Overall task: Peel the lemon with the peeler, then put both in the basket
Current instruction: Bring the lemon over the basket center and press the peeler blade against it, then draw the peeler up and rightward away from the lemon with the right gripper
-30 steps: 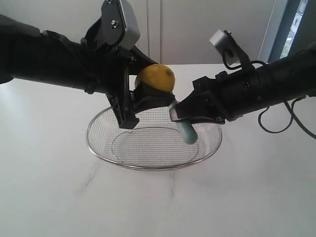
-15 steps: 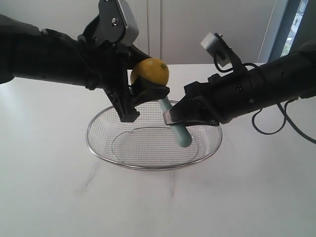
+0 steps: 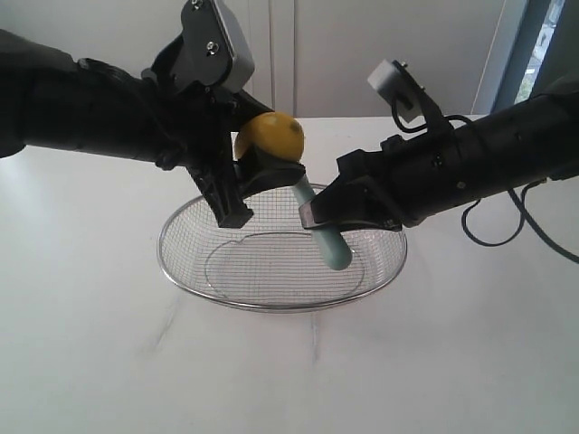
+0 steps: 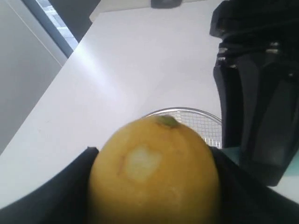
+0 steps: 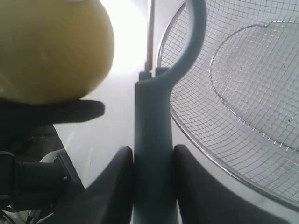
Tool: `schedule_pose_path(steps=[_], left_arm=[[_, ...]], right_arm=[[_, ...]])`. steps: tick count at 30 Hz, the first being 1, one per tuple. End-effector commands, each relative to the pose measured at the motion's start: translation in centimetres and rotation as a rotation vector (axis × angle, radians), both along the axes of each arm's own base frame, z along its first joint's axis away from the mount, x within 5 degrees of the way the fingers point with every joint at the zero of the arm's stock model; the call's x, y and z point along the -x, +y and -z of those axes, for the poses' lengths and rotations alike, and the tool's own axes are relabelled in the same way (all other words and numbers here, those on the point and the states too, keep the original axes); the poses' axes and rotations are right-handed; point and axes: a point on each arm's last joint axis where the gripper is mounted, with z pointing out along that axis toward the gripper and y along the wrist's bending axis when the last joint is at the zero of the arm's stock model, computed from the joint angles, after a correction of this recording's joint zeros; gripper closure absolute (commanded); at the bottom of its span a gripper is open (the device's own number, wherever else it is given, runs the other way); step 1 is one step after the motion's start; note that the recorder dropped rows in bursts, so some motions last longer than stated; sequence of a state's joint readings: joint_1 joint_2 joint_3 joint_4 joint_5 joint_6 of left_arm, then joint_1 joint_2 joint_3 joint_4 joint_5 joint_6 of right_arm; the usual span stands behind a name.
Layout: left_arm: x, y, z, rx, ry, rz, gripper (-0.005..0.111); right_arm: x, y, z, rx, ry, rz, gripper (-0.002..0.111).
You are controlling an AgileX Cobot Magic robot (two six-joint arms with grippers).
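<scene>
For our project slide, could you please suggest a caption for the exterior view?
Left gripper holds the lemon above the basket; right gripper holds the peeler just beside it.

White desk (image 3: 90, 362) is showing faint grey streaks. Pale panelled wall (image 3: 362, 54) is standing behind its far edge, window (image 3: 547, 41) by the far right corner.

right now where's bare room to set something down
Free: the white table in front of the silver wire mesh basket, and the basket's floor. Crowded above it: left gripper with round yellow lemon, right gripper with teal-handled peeler.
</scene>
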State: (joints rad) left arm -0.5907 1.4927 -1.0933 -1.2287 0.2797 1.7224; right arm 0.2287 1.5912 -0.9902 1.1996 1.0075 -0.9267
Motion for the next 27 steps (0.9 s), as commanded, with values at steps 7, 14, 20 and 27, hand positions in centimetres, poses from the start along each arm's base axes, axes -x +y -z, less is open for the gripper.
schedule_pose_path(steps=[7, 14, 20, 27], left_arm=[[0.04, 0.15, 0.33, 0.010, 0.022, -0.031, 0.107], [0.08, 0.20, 0.46, -0.014, 0.012, -0.022, 0.107], [0.08, 0.20, 0.46, -0.014, 0.012, -0.022, 0.107], [0.05, 0.21, 0.46, -0.014, 0.011, -0.024, 0.107]], right_arm=[[0.17, 0.01, -0.12, -0.006, 0.000, -0.010, 0.108], [0.43, -0.04, -0.74, -0.012, -0.019, -0.009, 0.108], [0.44, -0.05, -0.77, -0.012, -0.020, -0.009, 0.108], [0.44, -0.05, -0.77, -0.012, -0.020, -0.009, 0.108]])
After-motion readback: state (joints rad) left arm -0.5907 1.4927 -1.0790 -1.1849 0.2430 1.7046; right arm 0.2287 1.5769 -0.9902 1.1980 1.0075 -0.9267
